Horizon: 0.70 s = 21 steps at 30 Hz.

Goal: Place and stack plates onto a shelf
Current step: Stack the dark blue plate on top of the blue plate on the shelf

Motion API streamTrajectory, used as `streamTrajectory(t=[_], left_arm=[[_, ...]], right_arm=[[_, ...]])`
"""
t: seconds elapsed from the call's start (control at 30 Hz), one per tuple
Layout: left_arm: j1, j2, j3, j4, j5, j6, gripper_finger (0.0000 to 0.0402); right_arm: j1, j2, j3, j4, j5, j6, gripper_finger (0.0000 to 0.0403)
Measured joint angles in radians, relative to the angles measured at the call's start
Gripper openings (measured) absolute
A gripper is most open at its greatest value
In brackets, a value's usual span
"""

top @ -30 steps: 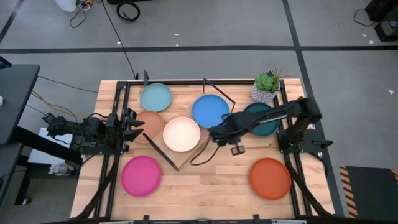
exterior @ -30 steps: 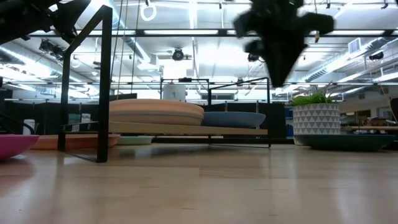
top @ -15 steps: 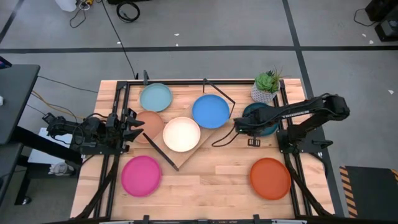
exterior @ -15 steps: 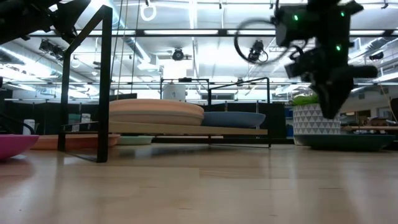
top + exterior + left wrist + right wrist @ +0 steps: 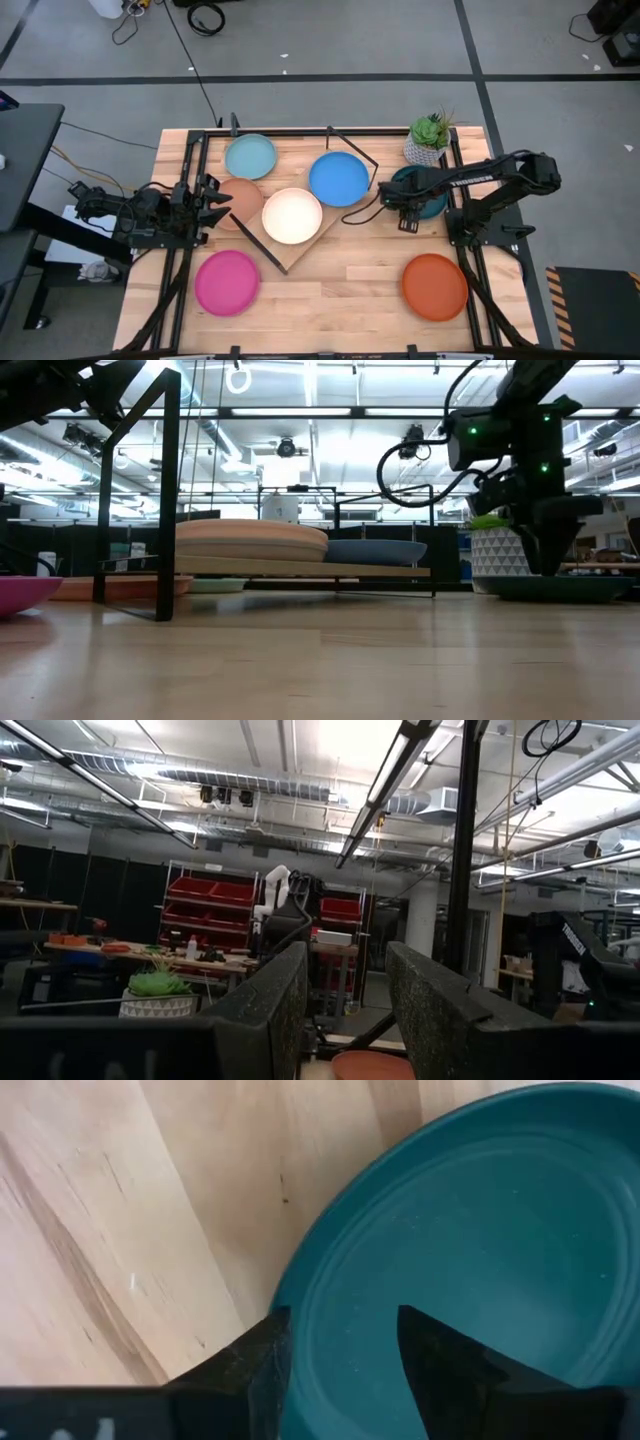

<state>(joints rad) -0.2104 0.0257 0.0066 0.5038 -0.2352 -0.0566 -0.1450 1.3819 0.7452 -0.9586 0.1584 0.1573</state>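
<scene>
The shelf [image 5: 300,245] stands aslant at mid-table and carries a cream plate [image 5: 292,215] and a blue plate [image 5: 338,179]. A tan plate [image 5: 238,200], a light blue plate [image 5: 250,156], a pink plate [image 5: 227,283] and an orange plate [image 5: 435,286] lie flat on the table. My right gripper [image 5: 335,1350] is open and points down over the dark teal plate [image 5: 480,1230]. One finger stands outside its rim [image 5: 300,1285] and one inside. My left gripper [image 5: 345,1010] waits open at the table's left edge, beside the tan plate.
A potted plant [image 5: 428,140] in a white patterned pot stands at the far right, close behind the teal plate. Black frame posts [image 5: 165,490] rise along both table sides. Bare wood lies in the near middle, between the pink and orange plates.
My right gripper has swung from above the shelf's near right end toward the table's right edge. It has come down low over the dark teal plate's rim. The plates and the left arm have stayed still.
</scene>
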Motion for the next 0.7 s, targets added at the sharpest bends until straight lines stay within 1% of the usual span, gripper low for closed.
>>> streamTrajectory(t=[0.1, 0.23, 0.33, 0.4, 0.53, 0.7], left_arm=[[0.000, 0.000, 0.000, 0.000, 0.000, 0.000, 0.0146], [0.000, 0.000, 0.000, -0.002, 0.000, 0.000, 0.0146], [0.000, 0.000, 0.000, -0.001, 0.000, 0.000, 0.0146], [0.000, 0.000, 0.000, -0.002, 0.000, 0.000, 0.0146], [0.000, 0.000, 0.000, -0.001, 0.000, 0.000, 0.0146], [0.000, 0.000, 0.000, -0.001, 0.000, -0.002, 0.0146]], right_arm=[[-0.006, 0.000, 0.026, -0.037, -0.010, 0.006, 0.0187], [-0.006, 0.000, 0.081, -0.057, -0.038, 0.080, 0.0180], [0.007, 0.002, 0.088, -0.051, -0.051, 0.101, 0.0177], [0.012, 0.011, 0.086, -0.051, -0.038, 0.121, 0.0175], [0.014, 0.054, 0.069, -0.032, -0.028, 0.163, 0.0170], [0.014, 0.146, 0.066, -0.019, -0.033, 0.175, 0.0162]])
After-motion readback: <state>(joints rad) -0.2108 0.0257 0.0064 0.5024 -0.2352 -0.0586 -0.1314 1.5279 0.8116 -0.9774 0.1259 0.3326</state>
